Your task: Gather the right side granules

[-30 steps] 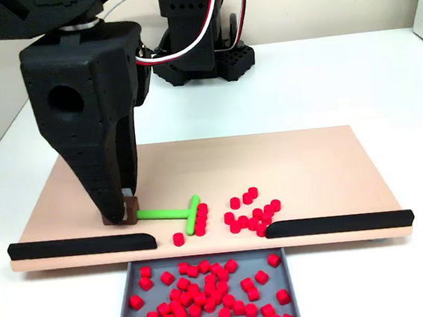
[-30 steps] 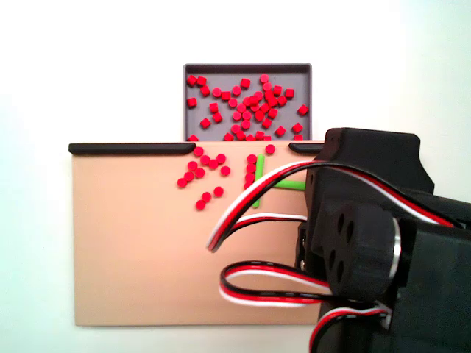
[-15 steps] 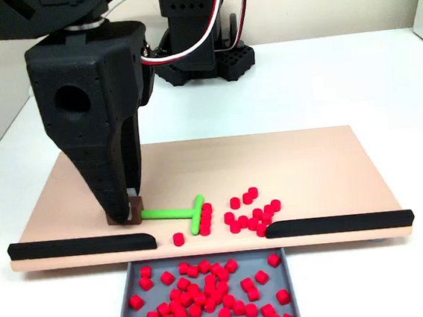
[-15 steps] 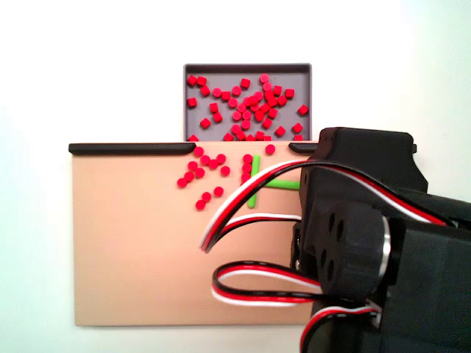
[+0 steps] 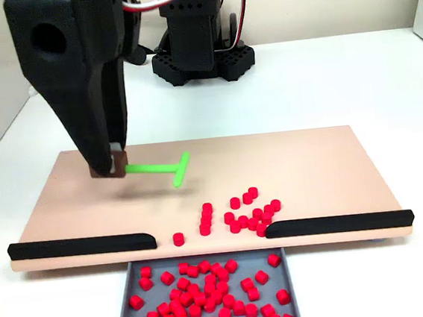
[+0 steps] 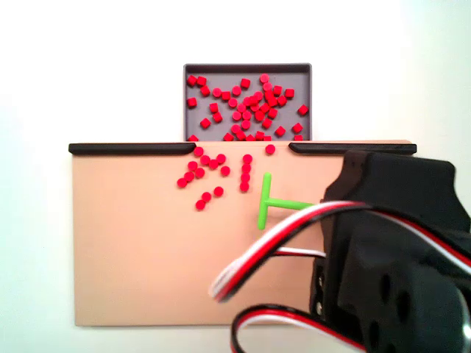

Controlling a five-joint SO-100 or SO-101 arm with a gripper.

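Gripper (image 5: 112,166) is clamped on the brown block at the end of the green T-tool (image 5: 158,168), jaws closed tight on it. Tool hangs above the tan board (image 5: 309,160), casting a shadow on the surface underneath, crossbar pointing toward 3 o'clock in the fixed view with the tray at the bottom.

The right side granules (image 5: 204,221) sit as a short column of red pellets on the board, at roughly 5 o'clock from the tool's crossbar, with one stray (image 5: 178,239) at 7 o'clock from the column, right by the gap between the two black rails (image 5: 81,246). In the other fixed view the same column (image 6: 246,173) sits at 10 o'clock from the tool (image 6: 274,202).

Bigger red bunch (image 5: 252,211) lies at 3 o'clock from the column, apart from it. Grey tray (image 5: 125,316) below the gap holds a heap of red pellets.
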